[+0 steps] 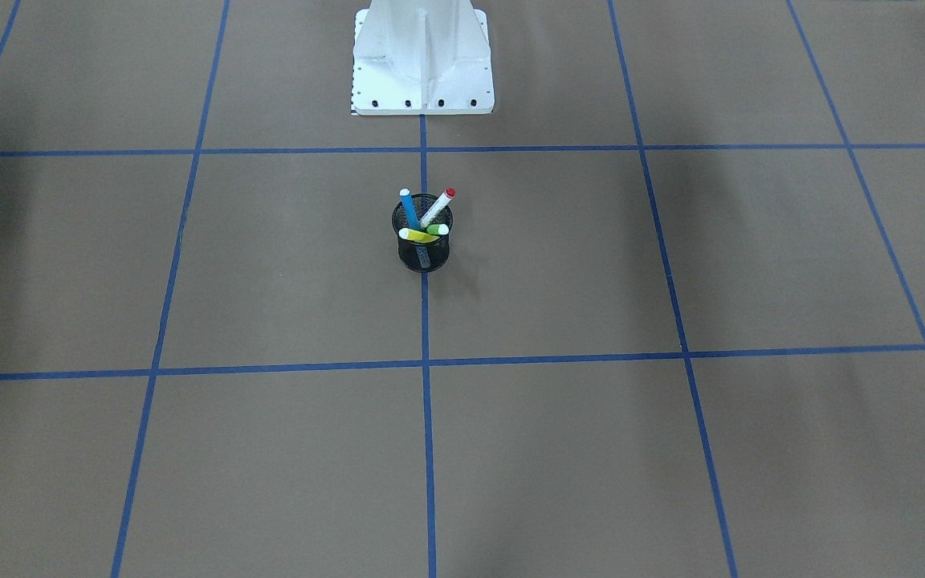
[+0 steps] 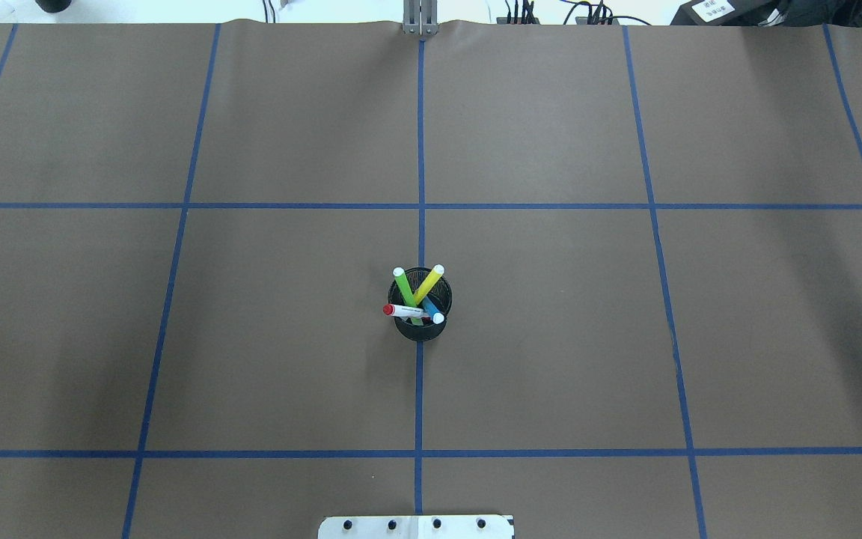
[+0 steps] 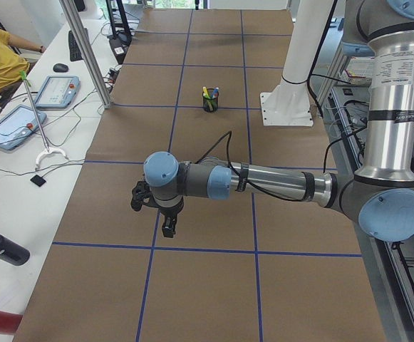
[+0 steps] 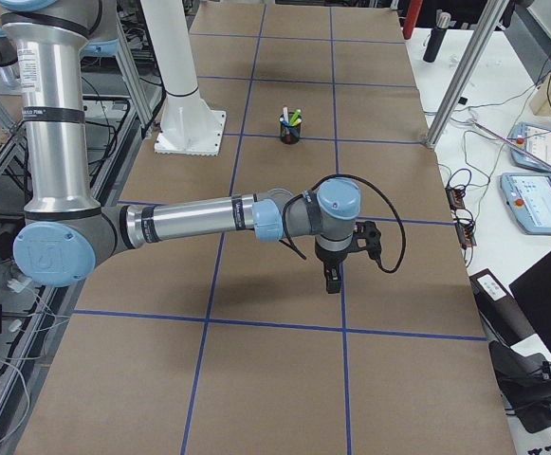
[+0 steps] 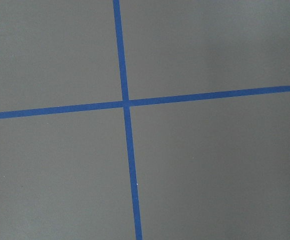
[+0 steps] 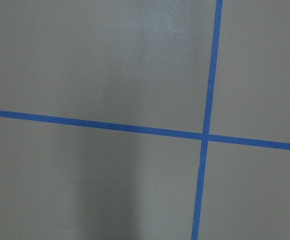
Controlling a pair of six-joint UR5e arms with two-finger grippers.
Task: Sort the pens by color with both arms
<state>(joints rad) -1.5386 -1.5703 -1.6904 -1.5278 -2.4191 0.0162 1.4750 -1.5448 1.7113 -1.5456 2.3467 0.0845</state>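
All four pens stand in the black mesh cup (image 2: 420, 333) at the middle of the desk (image 2: 289, 112), on the centre tape line (image 2: 419, 404): the blue pen (image 1: 409, 210), the red-ended pen (image 1: 437, 207), the green pen (image 2: 403, 287) and the yellow pen (image 2: 429, 284), crossed and leaning on one another. I judge that no pen is sorted yet. Risk one: lifting one pen may drag a crossed neighbour or tip the cup. Risk two: both arms must reach into the one cup and may collide there. The left tool (image 3: 167, 229) hangs above the desk toward its left end, the right tool (image 4: 332, 282) toward its right end, both well apart from the cup. I cannot tell whether either is released or clenched, since only the side views show them. Each wrist view shows bare desk and a tape crossing (image 5: 126, 103) only. The mesh obscures the lower barrels.
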